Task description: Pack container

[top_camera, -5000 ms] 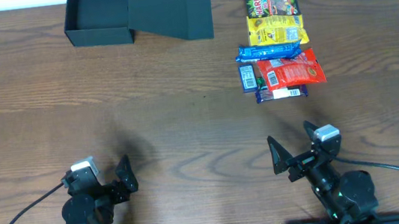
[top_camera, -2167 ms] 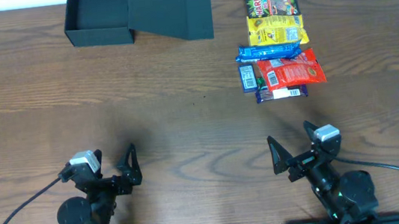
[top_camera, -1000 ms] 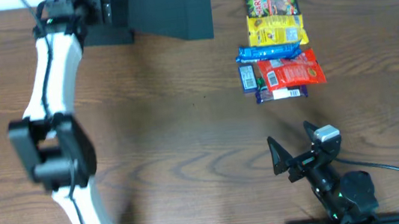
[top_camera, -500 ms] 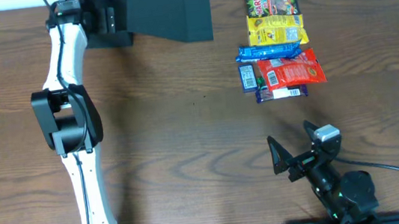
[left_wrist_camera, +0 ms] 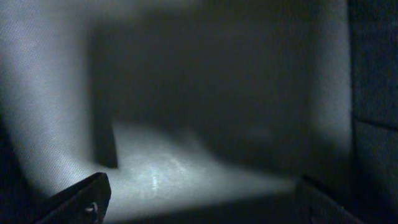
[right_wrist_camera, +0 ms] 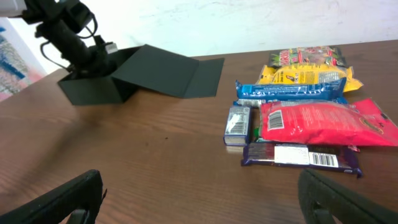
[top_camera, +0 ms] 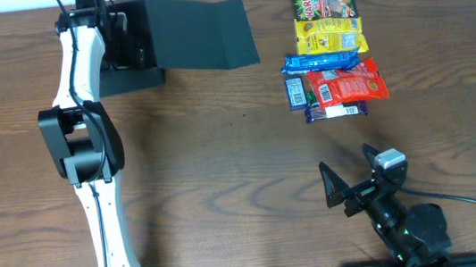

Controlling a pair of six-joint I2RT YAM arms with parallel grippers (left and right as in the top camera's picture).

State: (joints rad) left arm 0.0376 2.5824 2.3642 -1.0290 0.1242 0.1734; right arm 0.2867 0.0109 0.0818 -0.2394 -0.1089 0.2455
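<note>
The container (top_camera: 134, 77) is a matte black box at the far left, its flap lid (top_camera: 200, 34) open and sloping to the right. It also shows in the right wrist view (right_wrist_camera: 93, 90). My left arm is stretched out to it, and my left gripper (top_camera: 112, 35) is down inside the box. The left wrist view shows only the dark inner walls (left_wrist_camera: 186, 93), with my left gripper (left_wrist_camera: 199, 208) open and empty. My right gripper (top_camera: 349, 176) is open and empty near the front edge, and its fingers (right_wrist_camera: 202, 205) hover over bare wood.
Snack packets lie in a column at the far right: a Haribo bag (top_camera: 323, 0), a yellow bag (top_camera: 328, 35), a blue bar (top_camera: 321, 59), a red bag (top_camera: 346, 83), a small blue packet (top_camera: 294, 93) and a purple bar (top_camera: 336, 111). They also show in the right wrist view (right_wrist_camera: 323, 121).
My left arm has swung from the front edge out to the container and into it. In the last half second the container has slid nearer. The right arm has not moved.
</note>
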